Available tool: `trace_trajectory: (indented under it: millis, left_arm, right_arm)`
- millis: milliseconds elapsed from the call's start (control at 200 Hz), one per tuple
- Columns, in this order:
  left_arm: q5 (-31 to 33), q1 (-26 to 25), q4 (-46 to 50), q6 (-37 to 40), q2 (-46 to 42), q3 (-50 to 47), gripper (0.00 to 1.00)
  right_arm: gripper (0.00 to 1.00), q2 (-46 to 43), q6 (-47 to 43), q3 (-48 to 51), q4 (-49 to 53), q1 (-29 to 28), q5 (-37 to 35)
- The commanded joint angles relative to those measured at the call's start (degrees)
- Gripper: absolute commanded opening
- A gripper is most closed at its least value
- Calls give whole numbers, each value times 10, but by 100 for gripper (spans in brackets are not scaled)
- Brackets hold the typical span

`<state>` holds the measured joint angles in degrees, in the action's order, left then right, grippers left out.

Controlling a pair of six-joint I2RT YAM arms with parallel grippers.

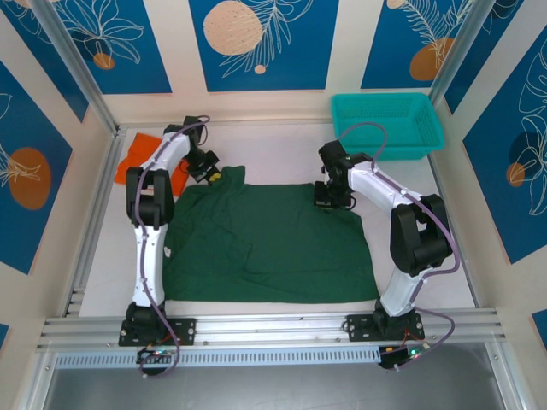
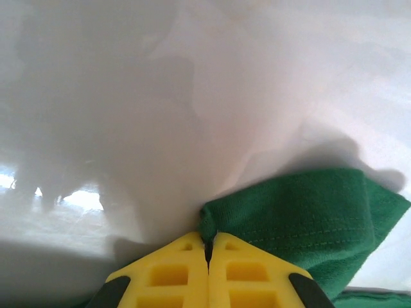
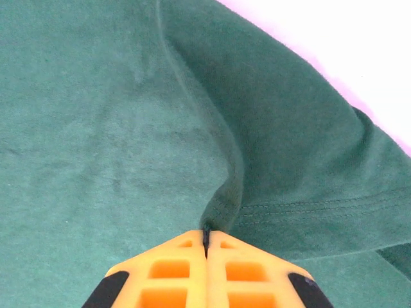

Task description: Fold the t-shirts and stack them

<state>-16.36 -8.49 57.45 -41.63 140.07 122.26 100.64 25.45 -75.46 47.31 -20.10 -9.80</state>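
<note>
- The green shirt (image 1: 265, 248) lies spread across the middle of the tabletop (image 1: 102, 273), rumpled along its left half. Its long axis runs left to right across the view from above.
- I cannot tell which edge carries the neck, so which way it points is unclear. Stitched hems show at both pinched spots.
- The left fingers (image 2: 168, 274) are pressed together on the far-left corner of the green shirt, with a hemmed flap bunched just past their tips.
- The right fingers (image 3: 172, 256) are clamped on a ridge of cloth near the far-right corner.
- Holding both far corners likely lets the arms carry that edge as one line, keeping the fold straight.
- The orange shirt (image 1: 135, 162) lies folded flat at the far left, behind the left arm, probably waiting to be stacked.
- The basket (image 1: 385, 126) stands at the far right, apart from both shirts.
</note>
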Motion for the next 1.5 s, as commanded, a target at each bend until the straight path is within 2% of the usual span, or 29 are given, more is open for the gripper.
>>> trace_trajectory:
  millis: [0,160,325,410,465,640,720,800,855,1005,1155,1280,1425,1495]
  left_arm:
    - [100,-43,-10,95,-63,-18,0]
    - [264,-124,-121,207,-182,-189,0]
    - [405,-211,-239,274,-279,-367,0]
    - [457,-249,-273,301,-298,-420,17]
    - [464,-267,-283,315,-299,-437,25]
    - [472,-275,-236,289,-306,-401,56]
    - [457,-270,-205,264,-323,-369,69]
    - [414,-246,-157,217,-331,-332,71]
    - [361,-218,-121,173,-330,-311,72]
    - [141,-136,-71,69,-299,-309,57]
    - [22,-116,-97,78,-280,-354,55]
    - [-23,-122,-103,128,-288,-375,56]
    - [17,-155,-109,200,-327,-403,58]
    - [35,-168,-90,208,-317,-400,57]
  right_arm:
    - [0,-18,6,15,12,3,15]
    - [0,-24,12,29,9,3,16]
    - [0,-24,15,41,5,3,17]
    - [0,-21,18,45,2,2,19]
    - [0,-20,19,46,1,1,20]
    - [0,-12,22,44,2,1,22]
    - [0,-11,22,43,3,1,22]
    - [0,-10,24,42,4,1,21]
    - [0,-9,26,42,3,1,21]
    - [0,-6,34,40,4,0,26]
    - [0,-9,34,44,-1,-2,23]
    - [0,-5,35,46,0,-1,24]
    - [0,-7,35,51,-5,1,24]
    - [0,-4,35,54,-9,3,27]
